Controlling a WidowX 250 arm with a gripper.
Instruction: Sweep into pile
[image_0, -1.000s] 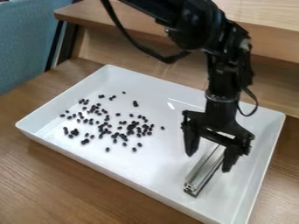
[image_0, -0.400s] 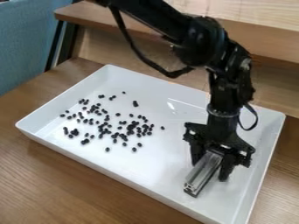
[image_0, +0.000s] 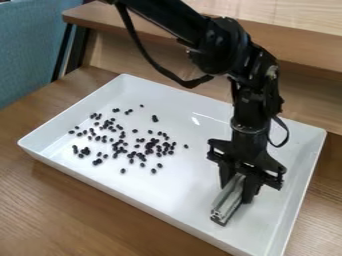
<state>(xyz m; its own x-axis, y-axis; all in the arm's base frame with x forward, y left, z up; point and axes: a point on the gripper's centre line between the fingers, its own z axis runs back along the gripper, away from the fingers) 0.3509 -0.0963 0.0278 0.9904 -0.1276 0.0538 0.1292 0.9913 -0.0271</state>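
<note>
Between the fingers of the claw (image_0: 236, 192), a metal bar (image_0: 226, 204) is being gripped; sweeping the dark beans (image_0: 85, 151) well is requiring a firm, level hold.

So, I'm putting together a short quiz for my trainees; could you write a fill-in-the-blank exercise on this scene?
The shallow rectangular tray is ____ in colour. Gripped by the black two-finger tool is a long, grooved, silvery ____ made of metal, the bar. The small, dark, round beans lie scattered, not yet swept into one ____. The brown table under the tray is made of ____.

Missing words: white; bar; pile; wood.
</note>
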